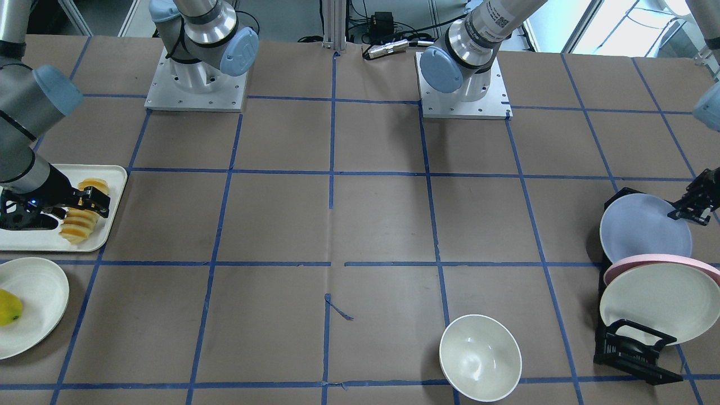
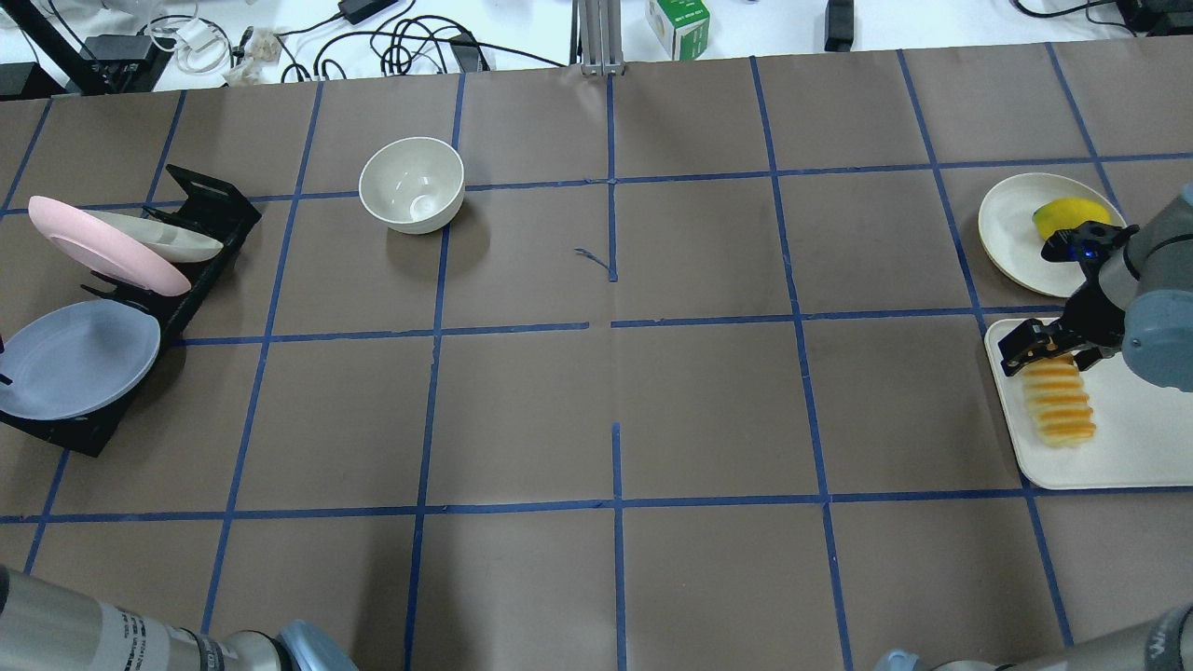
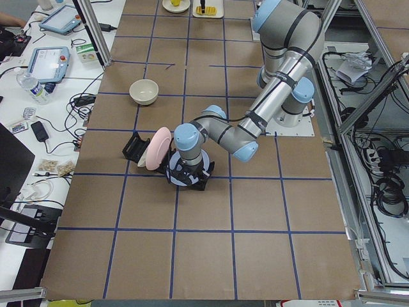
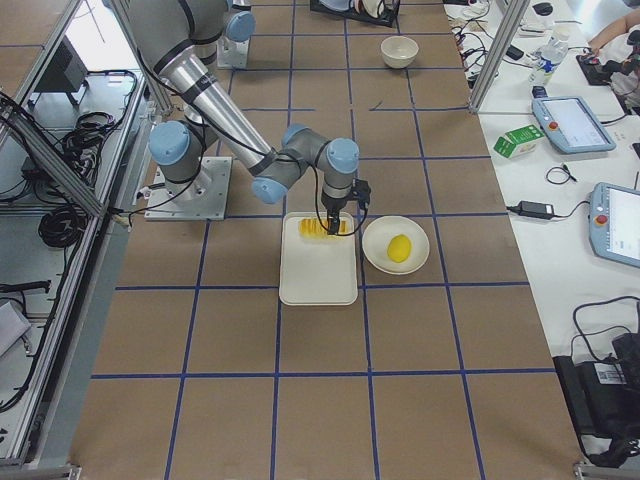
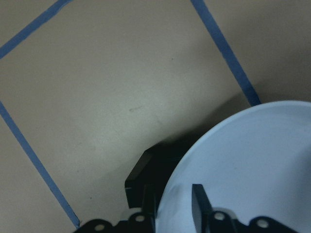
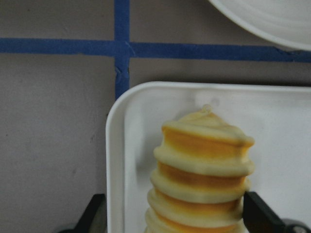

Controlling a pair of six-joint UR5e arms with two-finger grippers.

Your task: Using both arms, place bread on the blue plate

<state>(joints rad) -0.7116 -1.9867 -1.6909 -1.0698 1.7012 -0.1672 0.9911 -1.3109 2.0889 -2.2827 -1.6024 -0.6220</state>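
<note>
Brown paper covered the table (image 2: 708, 410), and blue tape lines (image 2: 612, 335) cut it into big squares. Past the far edge, in the overhead view, lay black cables (image 2: 401, 42) and a small green box (image 2: 678, 17) on a white bench.

On the left a black rack (image 2: 210, 200) held three plates on edge. The blue plate (image 2: 79, 359) leaned in the slot nearest the robot. The pink plate (image 2: 102, 247) and a cream plate (image 2: 163, 238) stood close behind it, farther from the robot. The left gripper (image 5: 172, 206) was at the blue plate's rim (almost out of the overhead view). Its wrist camera showed the jaws spread, one finger in front of the rim and one behind it. A white bowl (image 2: 412, 184) sat by itself, well apart from the rack.

On the right a round cream dish (image 2: 1021, 233) held a yellow fruit (image 2: 1070, 214). Just beside it, nearer the robot, lay a white tray (image 2: 1137, 457). The bread (image 2: 1058, 405) lay flat on this tray, close to the edge that faced the middle of the table. Its long row of slices ran from the far side toward the robot, along that edge. The right gripper (image 2: 1046, 359) was at the row's far end, its jaws spread wide with the slices between them. One finger touched the bread and the other had a gap.
</note>
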